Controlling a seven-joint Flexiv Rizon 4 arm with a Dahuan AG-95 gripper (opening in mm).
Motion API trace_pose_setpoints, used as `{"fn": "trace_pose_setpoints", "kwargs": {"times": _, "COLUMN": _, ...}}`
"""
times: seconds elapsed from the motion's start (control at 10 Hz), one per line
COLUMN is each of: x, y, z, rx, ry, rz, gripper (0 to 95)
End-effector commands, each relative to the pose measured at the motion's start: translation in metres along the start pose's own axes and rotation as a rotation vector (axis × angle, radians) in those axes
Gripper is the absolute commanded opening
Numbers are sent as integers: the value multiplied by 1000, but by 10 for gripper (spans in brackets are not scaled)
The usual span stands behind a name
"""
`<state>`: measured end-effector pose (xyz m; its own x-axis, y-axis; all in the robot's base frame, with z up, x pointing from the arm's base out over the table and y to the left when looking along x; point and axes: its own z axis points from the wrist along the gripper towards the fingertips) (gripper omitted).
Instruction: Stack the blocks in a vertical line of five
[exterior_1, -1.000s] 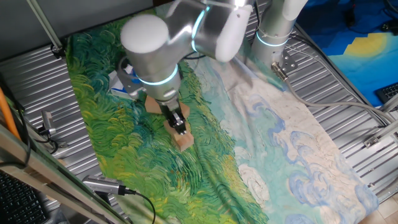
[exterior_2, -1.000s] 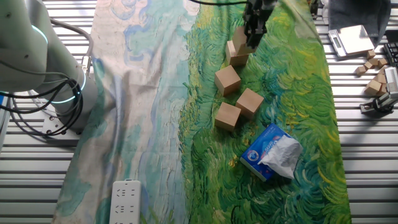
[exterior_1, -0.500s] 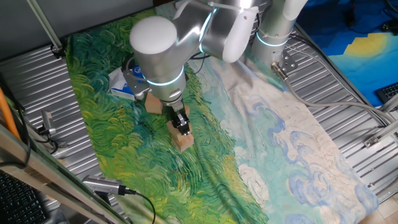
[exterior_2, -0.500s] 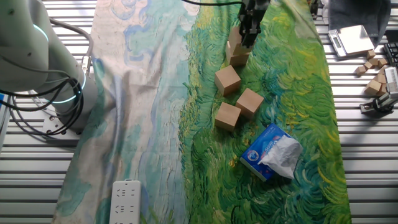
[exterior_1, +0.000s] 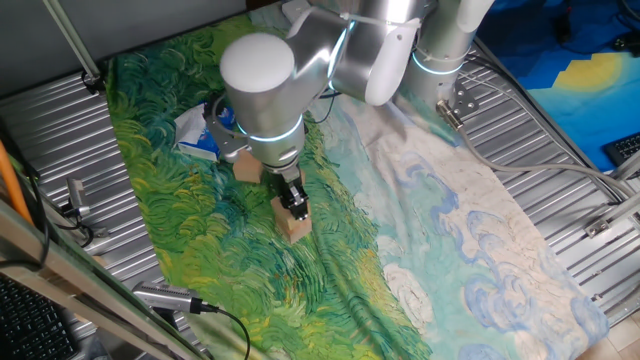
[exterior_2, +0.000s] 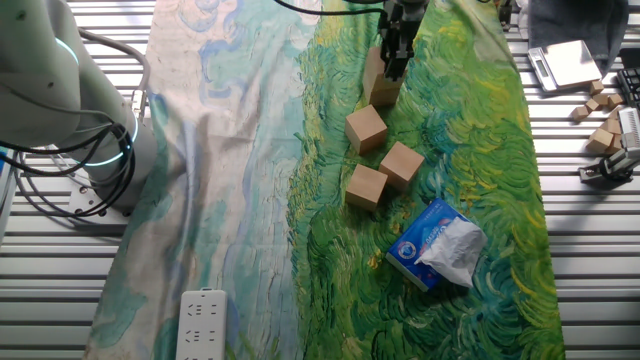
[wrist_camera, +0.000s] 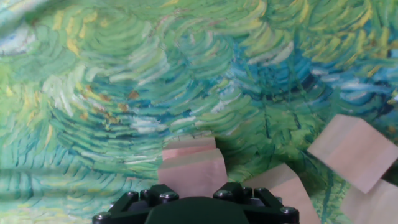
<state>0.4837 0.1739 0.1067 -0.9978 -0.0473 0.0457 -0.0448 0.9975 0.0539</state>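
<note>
Five tan wooden blocks lie on the green painted cloth. My gripper (exterior_2: 392, 58) is shut on one block (exterior_2: 376, 62) and holds it on or just above a second block (exterior_2: 385, 94); I cannot tell if they touch. In the one fixed view the gripper (exterior_1: 293, 203) stands over this pair (exterior_1: 295, 227). In the hand view the held block (wrist_camera: 191, 173) fills the space between the jaws, and the lower block's edge (wrist_camera: 188, 143) peeks out behind it. Three loose blocks (exterior_2: 366, 128) (exterior_2: 401, 164) (exterior_2: 366, 186) lie nearby, two against each other and the third apart.
A blue-and-white soft packet (exterior_2: 437, 243) lies beyond the loose blocks. A white power strip (exterior_2: 203, 325) lies on the pale cloth. Small wooden pieces (exterior_2: 603, 112) and a scale (exterior_2: 567, 60) sit on the metal table. The arm's base (exterior_2: 60, 110) stands at the left.
The gripper with its block has shifted slightly sideways and now sits more squarely over the lower block. The three loose blocks have not moved.
</note>
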Motion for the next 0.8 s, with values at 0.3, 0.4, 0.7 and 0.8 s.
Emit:
{"fn": "trace_pose_setpoints", "kwargs": {"times": 0.3, "x": -2, "y": 1, "z": 2, "rx": -1, "ry": -4, "rz": -1, "gripper": 0}}
{"fn": "trace_pose_setpoints", "kwargs": {"times": 0.4, "x": -2, "y": 2, "z": 4, "rx": -2, "ry": -6, "rz": -1, "gripper": 0}}
{"fn": "trace_pose_setpoints", "kwargs": {"times": 0.7, "x": -1, "y": 2, "z": 5, "rx": -2, "ry": -12, "rz": -3, "gripper": 0}}
{"fn": "trace_pose_setpoints", "kwargs": {"times": 0.8, "x": -1, "y": 2, "z": 5, "rx": -2, "ry": -12, "rz": -5, "gripper": 0}}
